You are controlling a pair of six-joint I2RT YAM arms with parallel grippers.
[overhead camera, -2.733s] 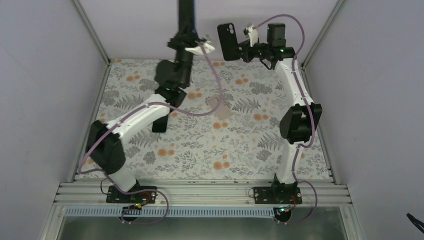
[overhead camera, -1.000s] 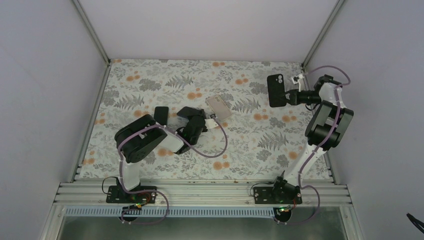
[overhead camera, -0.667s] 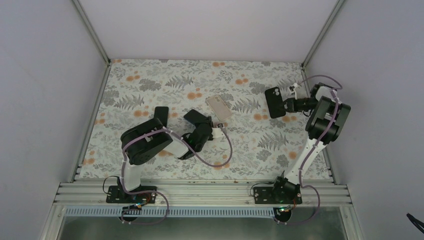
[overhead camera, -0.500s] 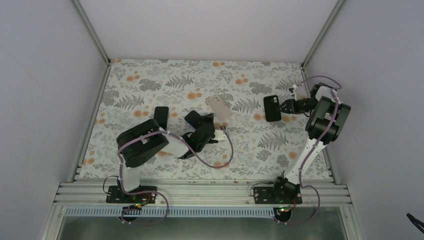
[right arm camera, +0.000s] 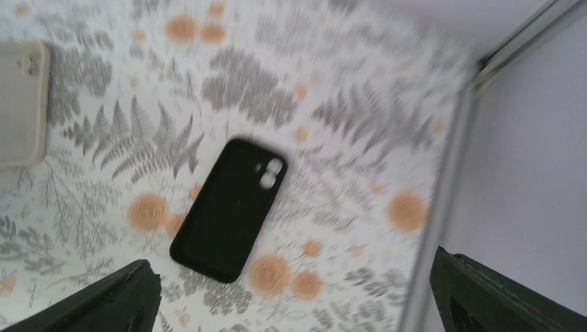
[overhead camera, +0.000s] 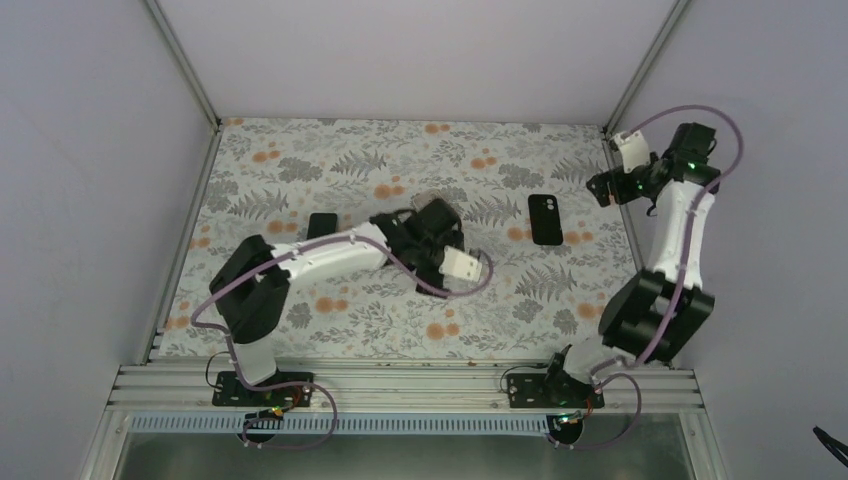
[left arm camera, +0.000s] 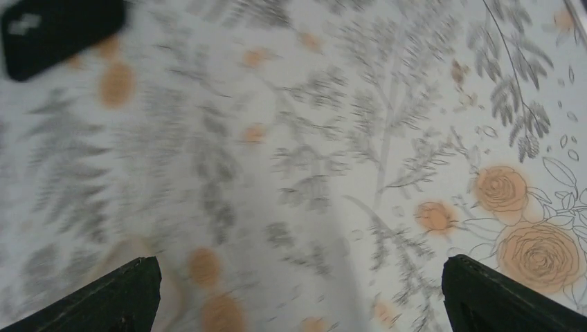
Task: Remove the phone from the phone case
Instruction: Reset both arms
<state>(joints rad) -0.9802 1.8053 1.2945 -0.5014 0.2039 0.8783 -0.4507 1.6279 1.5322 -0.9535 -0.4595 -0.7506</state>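
Note:
The black phone case [overhead camera: 546, 219] lies flat on the floral mat, back up, with light showing at its camera cut-outs; it is sharp in the right wrist view [right arm camera: 228, 207]. A flat black slab [overhead camera: 321, 226], seemingly another phone, lies apart at the left. My right gripper [overhead camera: 602, 187] hangs open above the mat's right edge, clear of the case, nothing between its fingers [right arm camera: 294, 290]. My left gripper [overhead camera: 443, 222] is open over the mat's middle, empty [left arm camera: 297, 290]. A blurred black corner [left arm camera: 62, 31] shows at the left wrist view's top left.
A beige phone-shaped item [overhead camera: 436, 212] lies under my left gripper's end and shows at the left edge of the right wrist view [right arm camera: 21, 104]. Grey walls and aluminium corner posts [right arm camera: 443, 173] close in the mat [overhead camera: 300, 170].
My right gripper set the black case on the mat, opened and lifted back toward the right wall. My left arm came down and set a black phone beside the beige item, its jaws opening.

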